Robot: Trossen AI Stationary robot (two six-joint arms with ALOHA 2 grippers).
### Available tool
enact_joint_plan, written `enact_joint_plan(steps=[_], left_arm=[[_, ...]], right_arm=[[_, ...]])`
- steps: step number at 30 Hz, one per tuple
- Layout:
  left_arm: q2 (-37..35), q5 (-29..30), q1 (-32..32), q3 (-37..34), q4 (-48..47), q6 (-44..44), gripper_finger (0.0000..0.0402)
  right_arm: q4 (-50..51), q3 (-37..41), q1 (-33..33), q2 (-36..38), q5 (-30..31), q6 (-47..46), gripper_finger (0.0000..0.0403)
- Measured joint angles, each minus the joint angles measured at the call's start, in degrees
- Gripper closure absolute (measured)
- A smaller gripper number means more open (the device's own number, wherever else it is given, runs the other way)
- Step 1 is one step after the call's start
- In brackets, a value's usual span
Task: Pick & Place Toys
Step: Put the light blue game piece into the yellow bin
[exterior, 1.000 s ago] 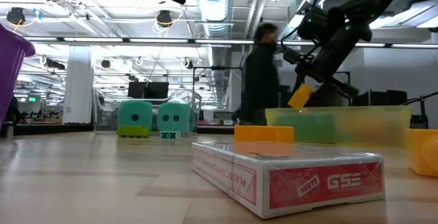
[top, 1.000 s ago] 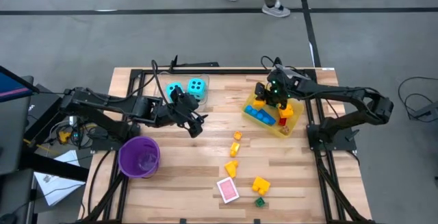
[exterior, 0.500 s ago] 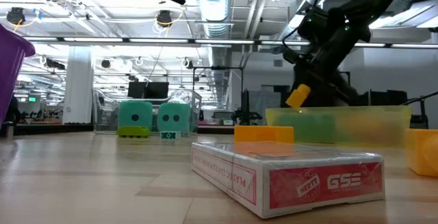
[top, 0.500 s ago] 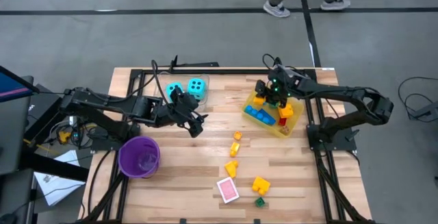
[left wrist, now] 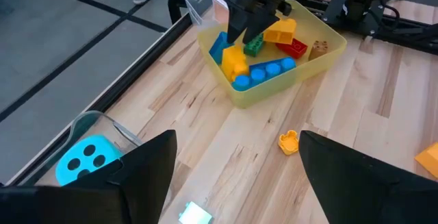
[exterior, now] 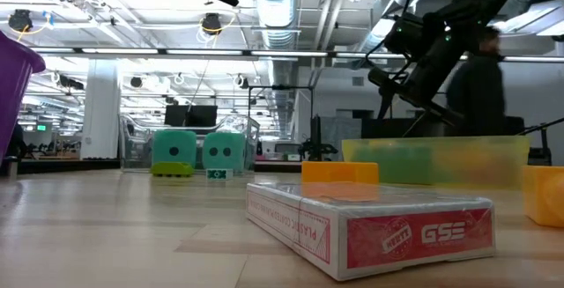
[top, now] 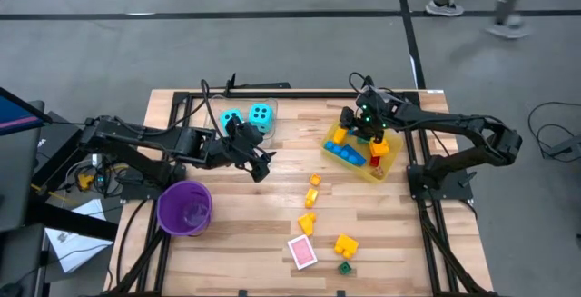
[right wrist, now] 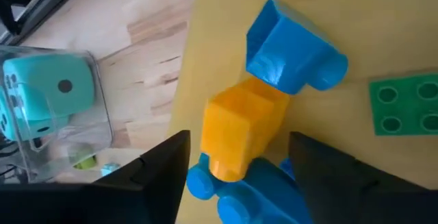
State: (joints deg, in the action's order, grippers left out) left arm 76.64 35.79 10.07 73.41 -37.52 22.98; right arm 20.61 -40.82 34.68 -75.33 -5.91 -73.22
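Wooden table [top: 227, 233]: loose bricks [top: 311, 200] lie between both arms. Right gripper [top: 366, 132] hovers over the yellow bin [top: 385, 166], fingers parted, empty. Left gripper [top: 257, 163], open, is much farther from it.

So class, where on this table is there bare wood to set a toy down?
Bare wood lies between the purple cup and the pink cards, and along the far edge between the cyan dice and the yellow bin. Loose bricks crowd the middle-right.
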Motion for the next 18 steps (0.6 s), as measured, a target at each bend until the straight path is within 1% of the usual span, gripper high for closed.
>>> enact_joint_plan(steps=[4, 9, 12, 18], left_arm=[[0.0, 0.0, 0.0, 0.0, 0.0, 0.0, 0.0100], [0.0, 0.0, 0.0, 0.0, 0.0, 0.0, 0.0100], [0.0, 0.0, 0.0, 0.0, 0.0, 0.0, 0.0100], [0.0, 0.0, 0.0, 0.0, 0.0, 0.0, 0.0100]], right_arm=[[-1.1, 0.0, 0.0, 0.2, 0.8, 0.8, 0.0157], [-3.3, 0.0, 0.0, 2.7, 1.4, 1.6, 0.0156], [-4.2, 0.0, -0.3, 6.0, 1.5, 2.6, 0.0155], [-6.2, 0.0, -3.0, 16.0, 1.4, 9.4, 0.0155]])
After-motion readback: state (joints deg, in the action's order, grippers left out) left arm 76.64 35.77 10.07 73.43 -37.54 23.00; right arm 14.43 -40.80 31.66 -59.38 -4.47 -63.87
